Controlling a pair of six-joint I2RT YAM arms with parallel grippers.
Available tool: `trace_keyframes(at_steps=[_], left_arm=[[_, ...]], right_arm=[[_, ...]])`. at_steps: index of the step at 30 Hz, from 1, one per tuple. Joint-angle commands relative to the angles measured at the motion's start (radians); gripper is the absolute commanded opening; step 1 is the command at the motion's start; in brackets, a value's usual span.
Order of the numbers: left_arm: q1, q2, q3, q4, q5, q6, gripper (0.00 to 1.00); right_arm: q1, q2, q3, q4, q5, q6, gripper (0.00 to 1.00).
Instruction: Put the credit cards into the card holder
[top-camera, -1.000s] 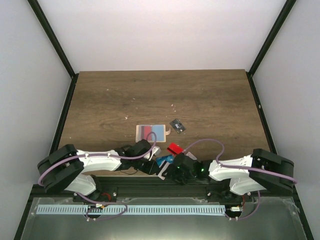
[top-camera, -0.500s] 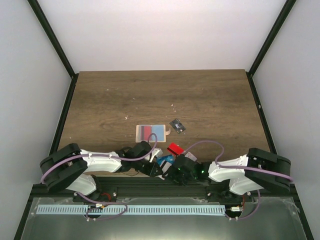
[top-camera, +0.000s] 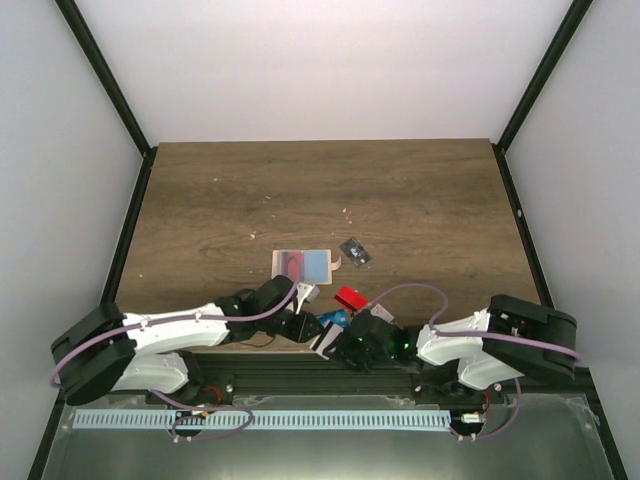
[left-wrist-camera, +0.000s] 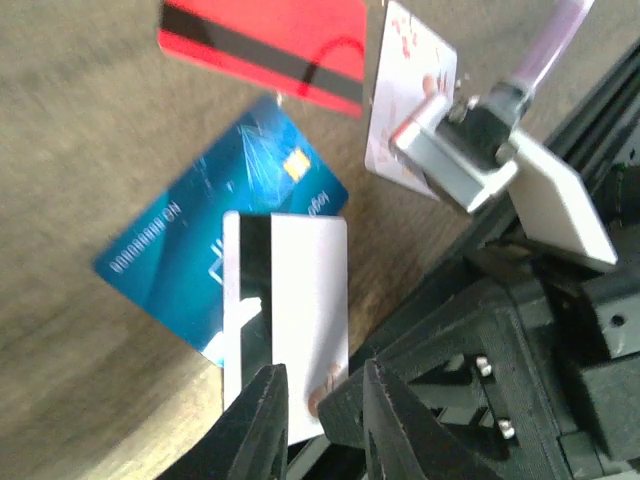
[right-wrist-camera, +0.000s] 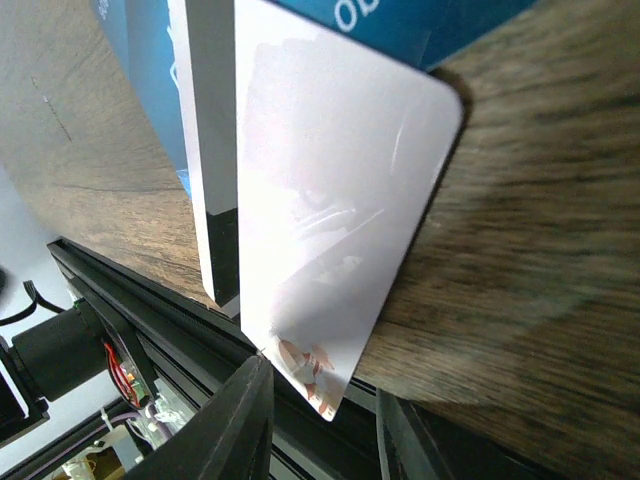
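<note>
The left arm (top-camera: 180, 328) has stretched out. Its big elbow block has slid left and nearer since a second ago, and the forearm now lies low along the near edge of the table (top-camera: 420, 200). The left gripper (left-wrist-camera: 322, 392) sits at the loose cards, fingers a narrow gap apart and pinching nothing. The near end of the striped white card (left-wrist-camera: 300, 290) lies right at them. That card overlaps the blue card (left-wrist-camera: 180, 260), and the red card (left-wrist-camera: 262, 40) lies just beyond, black stripe up.

Over on the right, the right arm (top-camera: 470, 340) has crept a touch left. At the right gripper (right-wrist-camera: 320, 388), the marked white card (right-wrist-camera: 320, 200), with reddish smudges at its near end, is tipped up off the wood. One corner is down between the fingers; gripped or merely propped, I cannot tell.

The card holder (top-camera: 302, 264) has not budged. It lies flat on the table just beyond the loose cards, red and blue showing on its face, tab to the right. The small dark item (top-camera: 354, 251) to its right stays put too.
</note>
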Motion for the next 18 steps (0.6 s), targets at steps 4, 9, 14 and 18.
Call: trace_keyframes(at_steps=[4,9,14,18], left_arm=[[-0.003,0.027,0.083,-0.204,-0.176,0.067,0.27],[-0.009,0.117,0.091,-0.186,-0.145,0.076,0.32],[-0.036,0.142,0.092,-0.148,-0.081,0.081,0.37],[-0.049,0.168,0.086,-0.109,-0.031,0.077,0.36]], right_arm=[[-0.027,0.006,-0.01,0.045,0.139,0.002,0.31],[-0.028,0.013,-0.015,0.056,0.135,0.01,0.31],[-0.028,0.016,-0.024,0.067,0.136,0.019,0.31],[-0.028,0.017,-0.027,0.073,0.139,0.02,0.3]])
